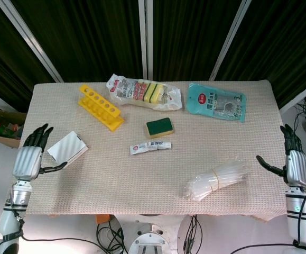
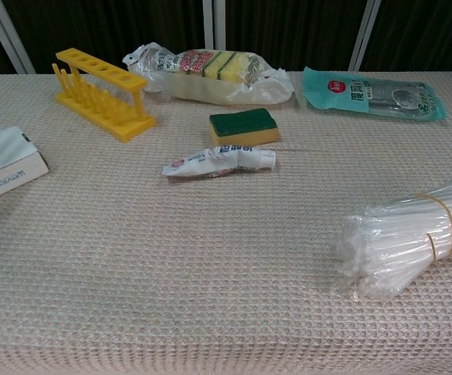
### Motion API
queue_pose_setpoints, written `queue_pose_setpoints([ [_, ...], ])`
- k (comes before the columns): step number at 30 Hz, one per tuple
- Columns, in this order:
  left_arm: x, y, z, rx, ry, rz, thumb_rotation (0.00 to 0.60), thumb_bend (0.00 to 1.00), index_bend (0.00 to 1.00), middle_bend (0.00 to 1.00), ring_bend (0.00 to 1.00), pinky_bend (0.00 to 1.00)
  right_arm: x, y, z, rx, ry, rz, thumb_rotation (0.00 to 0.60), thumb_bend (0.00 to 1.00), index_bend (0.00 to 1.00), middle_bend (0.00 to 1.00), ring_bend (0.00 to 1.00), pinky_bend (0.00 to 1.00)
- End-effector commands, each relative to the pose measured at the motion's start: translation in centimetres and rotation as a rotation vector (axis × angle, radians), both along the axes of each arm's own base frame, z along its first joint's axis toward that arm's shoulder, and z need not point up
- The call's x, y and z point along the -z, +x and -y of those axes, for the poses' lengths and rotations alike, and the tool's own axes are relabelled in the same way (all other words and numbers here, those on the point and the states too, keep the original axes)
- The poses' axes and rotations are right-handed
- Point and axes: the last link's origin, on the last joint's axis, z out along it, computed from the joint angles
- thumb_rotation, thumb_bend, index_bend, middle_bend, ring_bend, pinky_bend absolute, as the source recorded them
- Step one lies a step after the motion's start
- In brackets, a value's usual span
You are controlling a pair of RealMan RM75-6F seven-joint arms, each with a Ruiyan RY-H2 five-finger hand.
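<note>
While our left hand (image 1: 28,159) and right hand (image 1: 295,161) hang released off the tabletop (image 1: 116,174) edges — holding nothing — the squeezed tube (image 1: 150,146) lies set down just beside the sponge (image 1: 159,127), seemingly finished with.

Head view set high, looking steeply down over the whole table (image 1: 142,174) from the near edge; chest view low and close, facing across its top toward the dark curtains; shared between them, the table's middle and far edge.
</note>
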Motion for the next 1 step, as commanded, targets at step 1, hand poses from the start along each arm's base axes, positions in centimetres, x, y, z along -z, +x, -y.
queue_pose_setpoints([
  [1, -0.71, -1.49, 2.16, -0.021, 0.010, -0.020, 0.383, 0.00, 0.00, 0.00, 0.04, 0.14, -0.19, -1.30, -1.81, 0.056, -0.006, -0.060, 0.210, 0.00, 0.00, 0.00, 0.00, 0.00],
])
